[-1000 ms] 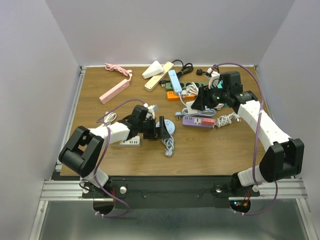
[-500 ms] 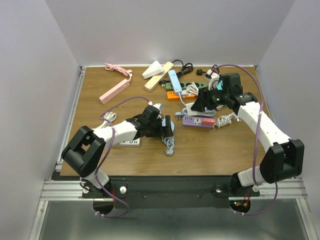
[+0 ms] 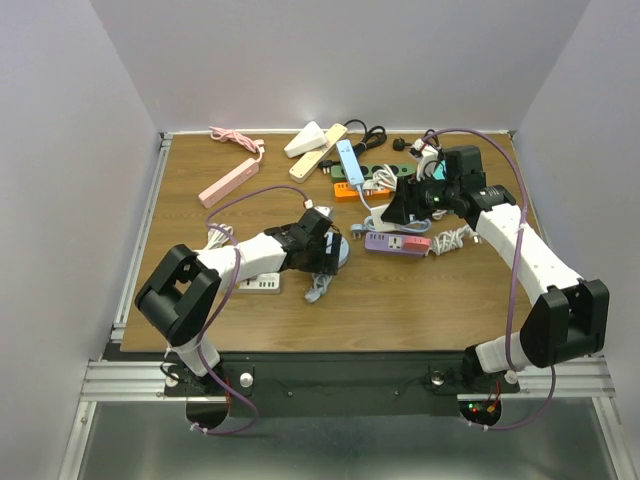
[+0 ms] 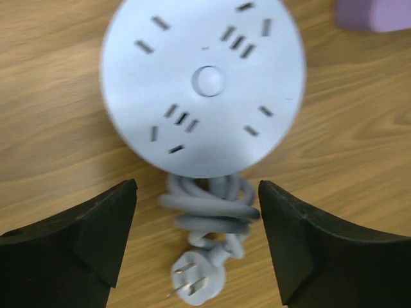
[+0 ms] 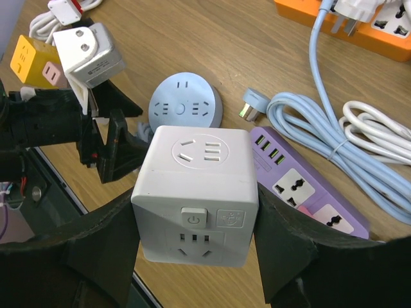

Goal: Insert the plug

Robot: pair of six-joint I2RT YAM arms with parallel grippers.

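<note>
A grey three-pin plug (image 4: 196, 279) lies on the wood at the end of a coiled grey cable (image 4: 209, 208), below its round blue-grey socket hub (image 4: 202, 83). My left gripper (image 4: 198, 244) hovers over the plug, open, one finger on each side and touching nothing. From above, the left gripper (image 3: 322, 262) sits at the hub (image 3: 340, 250), the cable (image 3: 318, 288) trailing toward the near edge. My right gripper (image 5: 196, 212) is shut on a white cube socket (image 5: 196, 186), held above the table near the purple strip; from above the right gripper (image 3: 398, 207) is right of centre.
A purple power strip (image 5: 308, 186) and a bundled light-blue cable (image 5: 321, 122) lie under the right arm. An orange strip (image 3: 347, 190), pink strip (image 3: 228, 183), cream strips and more cables crowd the back. A white strip (image 3: 258, 284) lies beside the left arm.
My left gripper has turned at the round hub, and the grey cable bundle with its plug has shifted left. The right arm and cube have not moved.
</note>
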